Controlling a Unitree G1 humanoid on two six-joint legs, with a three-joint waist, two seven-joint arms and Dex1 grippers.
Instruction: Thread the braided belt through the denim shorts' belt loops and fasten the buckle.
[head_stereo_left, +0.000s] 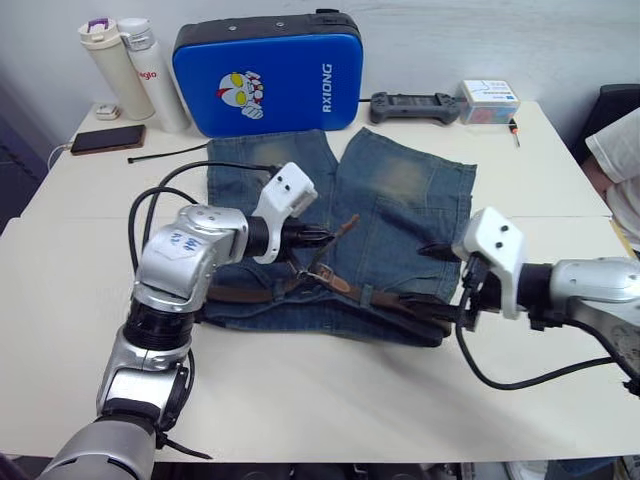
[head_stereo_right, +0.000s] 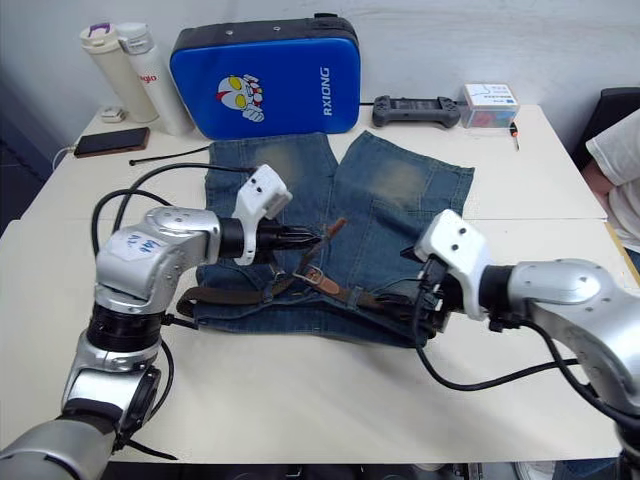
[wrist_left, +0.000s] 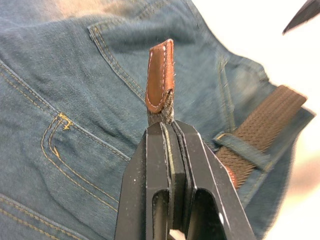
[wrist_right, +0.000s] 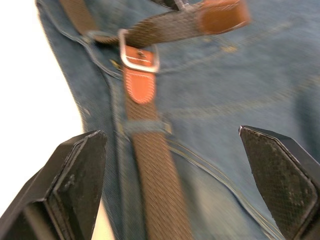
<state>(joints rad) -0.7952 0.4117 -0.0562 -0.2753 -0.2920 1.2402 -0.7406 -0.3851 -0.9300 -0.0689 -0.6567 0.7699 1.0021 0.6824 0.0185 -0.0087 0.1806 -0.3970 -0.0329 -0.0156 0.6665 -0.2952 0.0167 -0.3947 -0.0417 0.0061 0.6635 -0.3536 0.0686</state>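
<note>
While the left gripper (head_stereo_left: 322, 238) clamps the tan tip, the braided belt (head_stereo_left: 300, 283) lies along the denim shorts' (head_stereo_left: 400, 200) waistband on the table (head_stereo_left: 330, 400)
Head views: right gripper (head_stereo_right: 428, 290) hovers at the waistband's end, near the belt. Left wrist view: fingers (wrist_left: 150, 170) pressed together on the belt just below its tip. Right wrist view: fingers (wrist_right: 75, 180) spread wide over the belt, which passes under a belt loop (wrist_right: 145, 126); the strap runs through the buckle (wrist_right: 139, 52)
</note>
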